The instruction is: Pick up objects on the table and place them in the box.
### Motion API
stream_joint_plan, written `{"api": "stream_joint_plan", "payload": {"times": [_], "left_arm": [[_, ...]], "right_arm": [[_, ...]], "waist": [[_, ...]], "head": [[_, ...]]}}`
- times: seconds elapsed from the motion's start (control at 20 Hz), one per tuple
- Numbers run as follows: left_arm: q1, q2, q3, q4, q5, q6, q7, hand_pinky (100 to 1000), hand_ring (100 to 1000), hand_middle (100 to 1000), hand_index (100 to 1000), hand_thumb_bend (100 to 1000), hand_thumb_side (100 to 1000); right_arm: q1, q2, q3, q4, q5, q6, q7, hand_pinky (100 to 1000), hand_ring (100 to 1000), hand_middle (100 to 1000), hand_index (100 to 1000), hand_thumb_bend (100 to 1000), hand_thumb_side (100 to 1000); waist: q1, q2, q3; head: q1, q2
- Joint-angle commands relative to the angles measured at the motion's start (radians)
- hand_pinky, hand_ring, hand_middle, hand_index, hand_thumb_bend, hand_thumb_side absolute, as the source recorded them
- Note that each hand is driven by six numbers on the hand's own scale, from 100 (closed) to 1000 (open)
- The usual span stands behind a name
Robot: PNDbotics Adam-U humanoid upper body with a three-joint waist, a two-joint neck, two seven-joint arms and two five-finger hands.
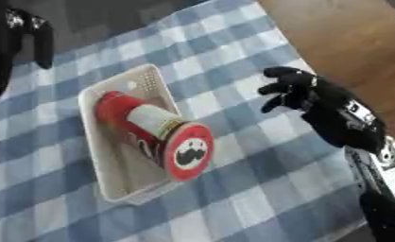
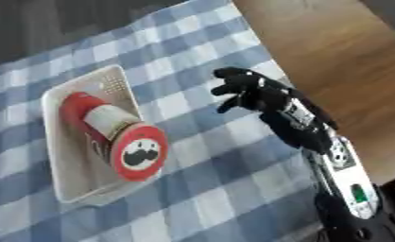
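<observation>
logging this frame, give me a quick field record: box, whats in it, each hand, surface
box: white basket on the table, slanted in the view
contents: red can lying on its side, moustache-face lid toward the near end, jutting past the rim
right hand: empty, fingers relaxed, apart from the basket, to its right
left hand: upper left corner, only partly seen, holding nothing visible
surface: blue and white checked cloth

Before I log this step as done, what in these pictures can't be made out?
- Left hand: left eye view only, cut by the top-left edge; fingers unreadable.
- Tray floor: partly hidden under the red can.
- Can's side print: blurred.
- Right hand: seen from behind; palm hidden.
</observation>
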State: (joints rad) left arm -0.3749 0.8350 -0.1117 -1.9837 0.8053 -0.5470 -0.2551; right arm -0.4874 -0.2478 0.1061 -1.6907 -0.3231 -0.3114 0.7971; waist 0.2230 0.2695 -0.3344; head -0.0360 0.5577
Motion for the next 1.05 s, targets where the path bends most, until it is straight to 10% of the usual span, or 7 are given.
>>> {"api": "stream_joint_plan", "payload": {"times": [0.05, 0.5, 0.8, 0.85, 1.05], "left_arm": [[0.064, -0.002, 0.004, -0.016, -0.024, -0.043, -0.04, 100, 100, 100, 320, 100, 741], [0.297, -0.237, -0.039, -0.016, -0.115, -0.078, -0.136, 105, 100, 100, 342, 100, 779], [0.414, -0.393, -0.037, -0.016, -0.273, -0.067, -0.15, 446, 100, 325, 603, 100, 817], [0.418, -0.414, -0.038, -0.016, -0.302, -0.065, -0.142, 622, 224, 478, 780, 100, 863], [0.414, -0.485, -0.052, -0.016, -0.408, -0.033, -0.106, 838, 408, 655, 931, 135, 927]], "right_arm": [[0.01, -0.001, -0.006, -0.027, -0.004, -0.084, 0.11, 737, 862, 934, 901, 100, 1000], [0.024, 0.002, -0.023, -0.048, -0.023, -0.043, 0.11, 728, 856, 930, 899, 100, 1000], [0.009, -0.013, -0.038, -0.035, -0.022, -0.07, 0.11, 725, 854, 929, 899, 100, 1000], [0.004, -0.013, -0.039, -0.033, -0.021, -0.076, 0.11, 724, 853, 930, 900, 100, 1000], [-0.011, -0.011, -0.045, -0.025, -0.021, -0.098, 0.11, 723, 854, 930, 904, 100, 1000]], "waist": [[-0.018, -0.026, 0.026], [-0.041, -0.022, 0.127], [-0.056, -0.001, 0.168], [-0.06, 0.005, 0.17], [-0.074, 0.025, 0.162]], "head": [[-0.03, -0.025], [-0.077, -0.053], [-0.101, -0.061], [-0.107, -0.064], [-0.119, -0.069]]}}
